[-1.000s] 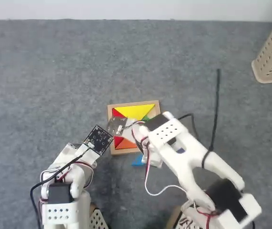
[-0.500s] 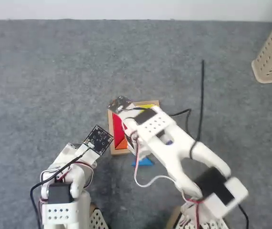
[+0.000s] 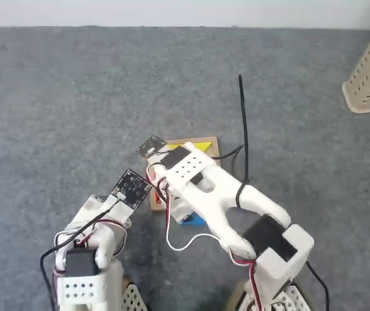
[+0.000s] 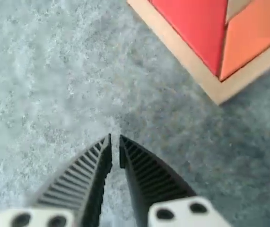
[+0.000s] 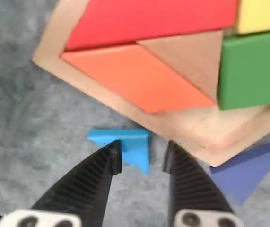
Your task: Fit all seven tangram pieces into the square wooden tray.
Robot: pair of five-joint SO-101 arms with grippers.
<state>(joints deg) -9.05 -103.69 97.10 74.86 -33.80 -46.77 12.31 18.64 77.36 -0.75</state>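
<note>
At frame centre, your right arm (image 3: 223, 201) leans over the tray (image 3: 212, 141), right gripper (image 5: 142, 152) open astride the blue triangle (image 5: 134, 141); lower left, left gripper (image 4: 115, 140) closed, empty, above carpet (image 4: 40, 71).

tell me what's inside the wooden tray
Inside the wooden tray: red piece, orange piece, green piece, yellow piece, plus a bare triangular gap. The right arm covers most of it in the high view, but the right wrist view shows these pieces.
</note>
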